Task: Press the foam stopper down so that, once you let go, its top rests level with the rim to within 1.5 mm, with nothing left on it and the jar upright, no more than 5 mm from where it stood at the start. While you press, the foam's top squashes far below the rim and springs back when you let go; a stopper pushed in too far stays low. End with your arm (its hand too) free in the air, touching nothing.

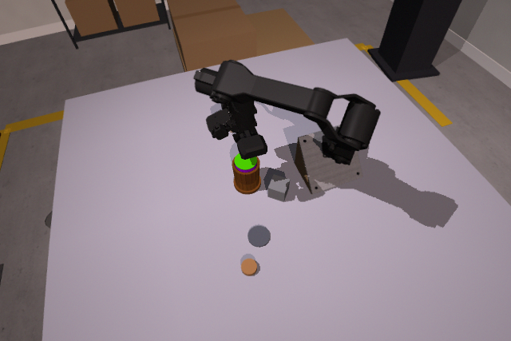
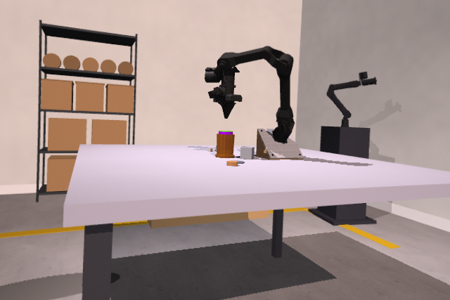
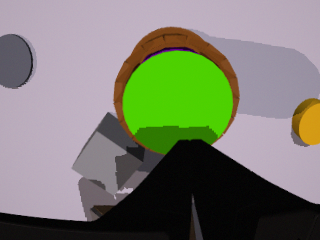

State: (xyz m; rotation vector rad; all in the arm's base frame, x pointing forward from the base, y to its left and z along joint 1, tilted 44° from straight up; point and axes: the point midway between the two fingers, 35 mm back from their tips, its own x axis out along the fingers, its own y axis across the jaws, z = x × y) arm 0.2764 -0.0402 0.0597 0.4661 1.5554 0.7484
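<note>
A brown ribbed jar stands upright on the table, also in the side view. A bright green foam stopper with a purple band fills its mouth, and stands slightly above the rim in the side view. It fills the middle of the wrist view. My gripper is shut and empty, pointing straight down. It hangs a short way above the stopper, clear of it. From above, the gripper hides the stopper's far edge.
A grey cube sits just right of the jar. A wooden wedge carries the arm's base. A dark grey disc and an orange disc lie nearer the table's front. Shelves and boxes stand beyond the table.
</note>
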